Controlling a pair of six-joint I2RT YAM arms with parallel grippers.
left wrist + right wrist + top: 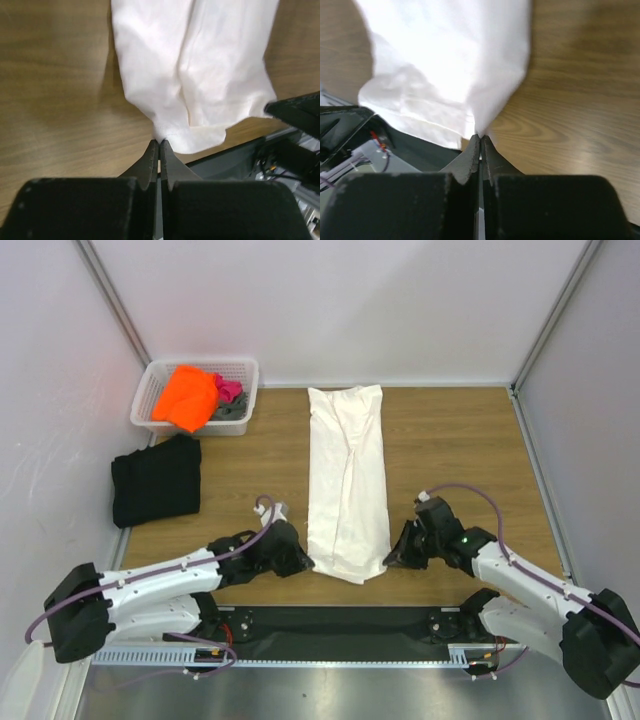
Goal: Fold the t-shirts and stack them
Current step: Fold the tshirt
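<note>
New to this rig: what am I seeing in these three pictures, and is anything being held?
Two robot arms stand at the near edge of a wooden table. One picture looks down from above; the other two come from a camera on each wrist. A white t-shirt, folded into a long strip, lies in the middle. The left gripper and the right gripper each pinch shut on a near corner of it. A folded black t-shirt lies at the left; a white basket behind it holds orange, pink and grey clothes.
</note>
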